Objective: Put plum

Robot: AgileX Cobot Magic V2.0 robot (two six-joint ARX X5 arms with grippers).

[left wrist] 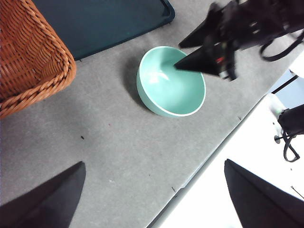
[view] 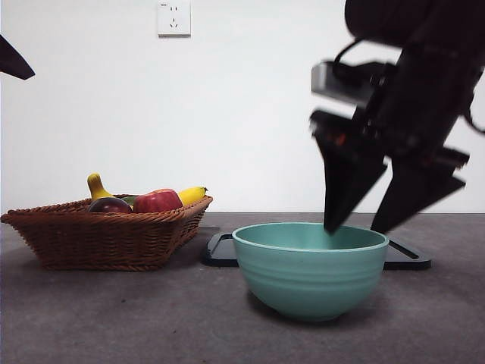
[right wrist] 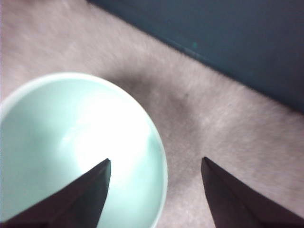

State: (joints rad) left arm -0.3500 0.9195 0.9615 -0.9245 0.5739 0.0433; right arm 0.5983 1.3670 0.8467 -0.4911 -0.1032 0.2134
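The plum (view: 110, 205), dark maroon and glossy, lies in the wicker basket (view: 106, 236) at the left, beside a red apple (view: 158, 201). My right gripper (view: 354, 227) hangs open over the right rim of an empty teal bowl (view: 311, 273). One jaw tip is inside the rim and the other just outside it. Nothing is between its jaws. The right wrist view shows the right gripper (right wrist: 156, 160) straddling the bowl (right wrist: 71, 142) edge. My left gripper (left wrist: 154, 163) is open and held high, far from the basket (left wrist: 28, 52). The basket's contents are hidden there.
Yellow bananas (view: 192, 195) share the basket with the fruit. A dark flat tray (view: 221, 250) lies behind the bowl, seen also as the tray (left wrist: 104, 23) beyond the bowl (left wrist: 171, 85). The table edge (left wrist: 209, 156) runs close past the bowl.
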